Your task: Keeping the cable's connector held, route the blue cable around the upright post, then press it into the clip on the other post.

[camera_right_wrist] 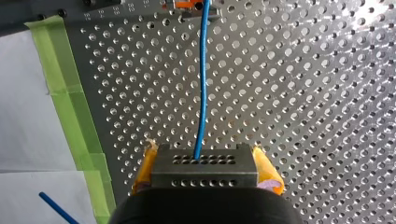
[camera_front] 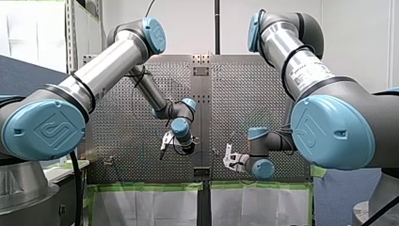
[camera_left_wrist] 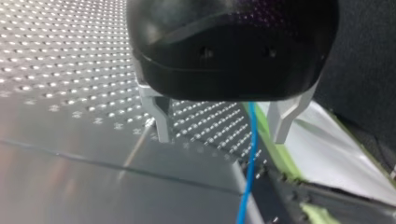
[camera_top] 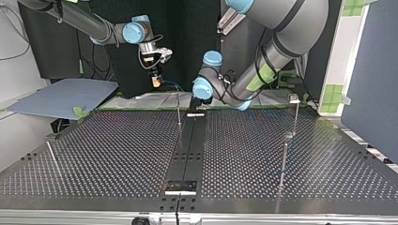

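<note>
Close to one edge of the perforated grey metal surface point(camera_right_wrist: 303, 93), the right arm's yellow-padded claw point(camera_right_wrist: 205, 171) is clamping the grey perforated block connector point(camera_right_wrist: 204, 163) between its pads. This is anchoring that end, so the thin blue cable point(camera_right_wrist: 201, 84) is running straight ahead of it rather than sagging. The left arm's black claw with metal fingers point(camera_left_wrist: 222, 133) is hovering with its fingers wide apart, straddling the cable without pinching it, probably so that the line can slide while being steered. A thin upright metal post point(camera_left_wrist: 136, 148) is standing just beside one finger, and the cable is not yet passing around it. The post with what looks like a small clip at its top point(camera_top: 294, 105) is standing well apart, at the top view's right, and appears to be holding no cable.
</note>
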Controlling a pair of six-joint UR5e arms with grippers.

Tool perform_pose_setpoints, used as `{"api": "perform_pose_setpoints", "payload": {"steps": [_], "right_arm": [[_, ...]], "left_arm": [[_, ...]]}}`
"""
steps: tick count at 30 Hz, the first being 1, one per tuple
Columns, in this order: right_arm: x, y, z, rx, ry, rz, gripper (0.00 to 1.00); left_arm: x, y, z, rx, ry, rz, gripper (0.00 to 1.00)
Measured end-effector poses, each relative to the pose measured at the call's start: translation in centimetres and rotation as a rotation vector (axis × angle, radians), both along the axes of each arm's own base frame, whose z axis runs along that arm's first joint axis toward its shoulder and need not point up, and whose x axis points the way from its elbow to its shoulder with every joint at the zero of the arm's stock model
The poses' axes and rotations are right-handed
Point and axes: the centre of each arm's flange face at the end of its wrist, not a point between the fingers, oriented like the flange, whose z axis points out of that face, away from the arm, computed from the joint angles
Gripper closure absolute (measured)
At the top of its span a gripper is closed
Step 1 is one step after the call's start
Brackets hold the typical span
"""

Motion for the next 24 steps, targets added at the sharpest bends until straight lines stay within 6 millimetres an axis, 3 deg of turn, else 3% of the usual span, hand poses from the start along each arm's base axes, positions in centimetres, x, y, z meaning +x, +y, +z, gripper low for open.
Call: {"api": "perform_pose_setpoints", "payload": {"steps": [7, 24], "right_arm": [[-0.1, -0.2, 0.1, 0.001, -0.004, 0.002, 1.0], [-1.0, -1.6, 0.3, 0.016, -0.059, 0.048, 1.0]], "left_arm": [[-0.5, -1.5, -0.8, -0.072, -0.015, -0.007, 0.02], [-1.8, -2.7, -1.7, -0.173, 0.018, 0.044, 0.02]]}}
